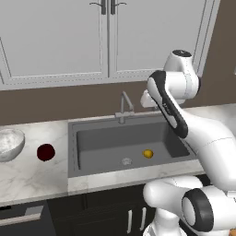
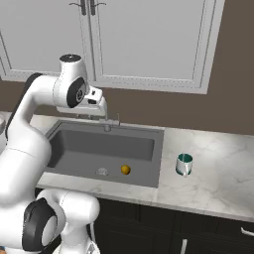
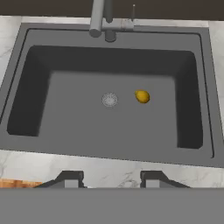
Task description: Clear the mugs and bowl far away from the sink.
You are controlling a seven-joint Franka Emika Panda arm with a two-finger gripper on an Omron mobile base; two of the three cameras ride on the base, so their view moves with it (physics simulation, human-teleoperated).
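Hand view: gripper point(image 3: 112, 178) above front rim of sink point(image 3: 114, 151), fingers parted, holding nothing. One small yellow fruit point(image 3: 142, 96), perhaps lemon, in basin just beside drain point(image 3: 110, 99); one faucet point(image 3: 97, 19) at back rim. Two mugs: dark red mug point(image 1: 45, 152) on counter point(image 1: 32, 177) left of sink, teal mug point(image 2: 184, 164) on counter right of it. One marbled bowl point(image 1: 9, 144) near counter's left edge, beside red mug.

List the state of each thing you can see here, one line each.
Gripper: jaws open, empty, above the sink's front edge.
Sink: dry, faucet off, holding a small yellow fruit.
Dark red mug: upright on the left counter.
Teal mug: upright on the right counter.
Bowl: upright.
Cabinet doors: closed.
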